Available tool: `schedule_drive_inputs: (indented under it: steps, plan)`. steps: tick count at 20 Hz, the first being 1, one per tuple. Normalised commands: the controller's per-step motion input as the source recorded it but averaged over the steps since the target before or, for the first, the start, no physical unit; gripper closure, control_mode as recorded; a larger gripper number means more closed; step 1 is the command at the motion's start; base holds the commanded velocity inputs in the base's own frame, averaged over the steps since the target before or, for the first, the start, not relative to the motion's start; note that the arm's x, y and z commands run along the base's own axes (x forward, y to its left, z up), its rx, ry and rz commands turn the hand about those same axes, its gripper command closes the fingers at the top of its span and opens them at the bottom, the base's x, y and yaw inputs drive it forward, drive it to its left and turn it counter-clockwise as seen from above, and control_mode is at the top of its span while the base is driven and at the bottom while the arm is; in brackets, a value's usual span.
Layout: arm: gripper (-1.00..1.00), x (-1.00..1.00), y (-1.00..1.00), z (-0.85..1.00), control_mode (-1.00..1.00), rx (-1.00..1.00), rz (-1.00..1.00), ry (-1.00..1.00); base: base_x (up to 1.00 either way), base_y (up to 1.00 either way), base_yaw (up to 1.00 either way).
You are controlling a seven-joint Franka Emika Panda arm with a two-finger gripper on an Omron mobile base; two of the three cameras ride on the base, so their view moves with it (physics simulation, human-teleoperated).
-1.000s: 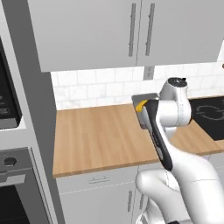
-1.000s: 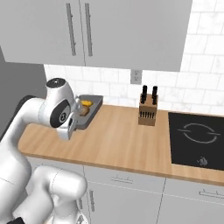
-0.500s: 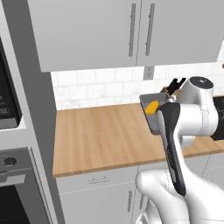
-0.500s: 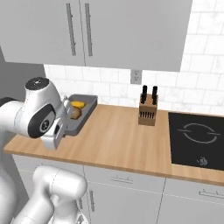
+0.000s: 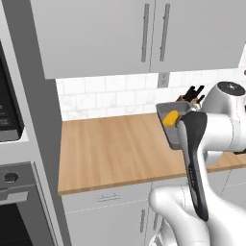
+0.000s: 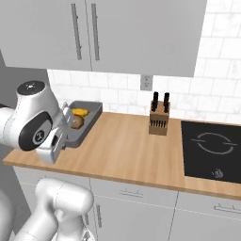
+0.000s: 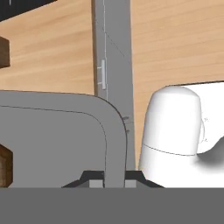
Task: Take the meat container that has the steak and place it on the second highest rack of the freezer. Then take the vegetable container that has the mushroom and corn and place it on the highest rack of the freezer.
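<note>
Left base view: arm folded above the counter (image 5: 110, 149), elbow joint high at right, dark forearm sloping down toward the base. Vegetable container (image 5: 171, 122) held level just left of the elbow, clear of the wood, corn (image 5: 170, 118) inside. Knife block (image 5: 191, 94) behind it.

Right base view: arm bent at left, wrist tucked beside the grey container's near end, mushroom (image 6: 77, 122) and corn visible inside. Cooktop (image 6: 212, 148) well apart at right.

Hand view: fingers (image 7: 92, 180) clamped on the container's rim wall, one each side, counter below.
</note>
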Motion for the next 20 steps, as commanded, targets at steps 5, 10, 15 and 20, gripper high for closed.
schedule_drive_inputs:
  steps: [5, 10, 15, 20]
  plan:
    - [1.00, -0.27, 0.00, 0.00, 1.00, 0.00, 0.00, 0.00, -0.12, 0.00, 0.00]
    - [1.00, 0.00, 0.00, 0.00, 1.00, 0.00, 0.00, 0.00, -0.83, -0.24, 0.07]
    - [1.00, 0.00, 0.00, 0.00, 1.00, 0.00, 0.00, 0.00, -0.60, -0.44, 0.62]
    - [1.00, 0.00, 0.00, 0.00, 1.00, 0.00, 0.00, 0.00, -0.27, -0.07, 0.99]
